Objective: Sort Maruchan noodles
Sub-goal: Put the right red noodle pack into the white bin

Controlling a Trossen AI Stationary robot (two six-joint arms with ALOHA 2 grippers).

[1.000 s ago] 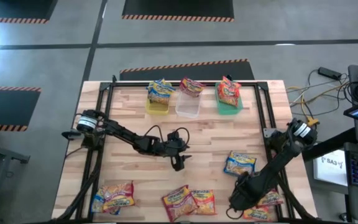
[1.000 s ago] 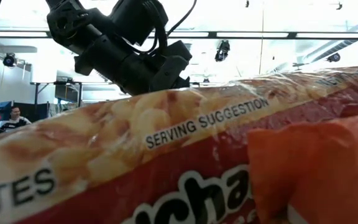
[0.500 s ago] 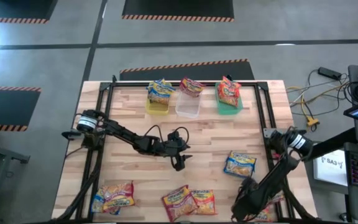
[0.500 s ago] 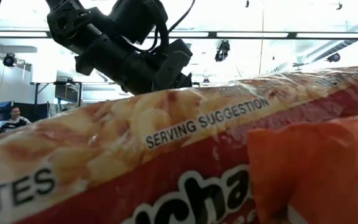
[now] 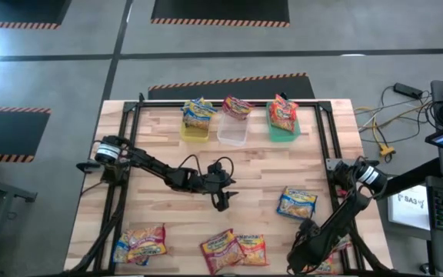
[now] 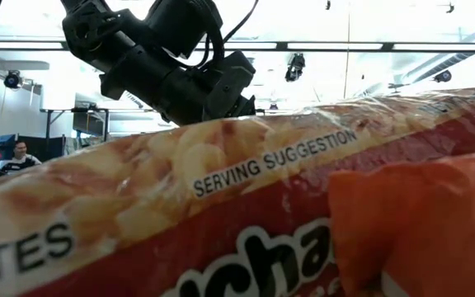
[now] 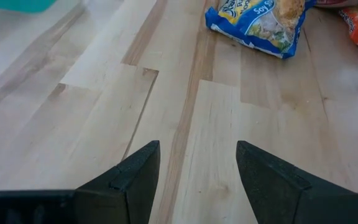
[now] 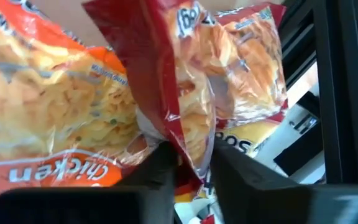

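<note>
The Maruchan noodles are only partly sorted. In the high view, three bins stand in a row at the upper middle of the frame, and each already carries packets: blue-and-yellow ones (image 5: pixel 198 112) in the yellow bin (image 5: pixel 194 132), a pink-red one (image 5: pixel 237 107) in the clear bin (image 5: pixel 232 133), and an orange-red one (image 5: pixel 283 114) in the green bin (image 5: pixel 284 135).

Most packets are still loose on the table (image 5: pixel 168 138). A blue-and-yellow packet (image 5: pixel 297 202) lies right of centre. A small pile (image 5: pixel 139 243) sits at the lower left, a red and orange pair (image 5: pixel 233 249) at the lower middle, and a further cluster (image 5: pixel 329 254) at the lower right, partly hidden under the right arm.

The right end effector (image 8: pixel 188 163) is down in that lower-right cluster. Its wrist view shows the two fingers pinched on the edge of a red packet (image 8: pixel 166 81), which stands up between them, with an orange chicken packet (image 8: pixel 48 106) beside it and another red packet (image 8: pixel 253 68) behind. I judge this to be the start of a pick, with the carry to a bin yet to come.

The left end effector (image 7: pixel 197 165) hovers over bare table at the centre of the high view, fingers apart and holding nothing; the blue-and-yellow packet lies well ahead of it.

The lower half of the low view is mostly filled by a red packet (image 6: pixel 246 223) lying close to that camera.

By my estimate, well under half the work is done.
</note>
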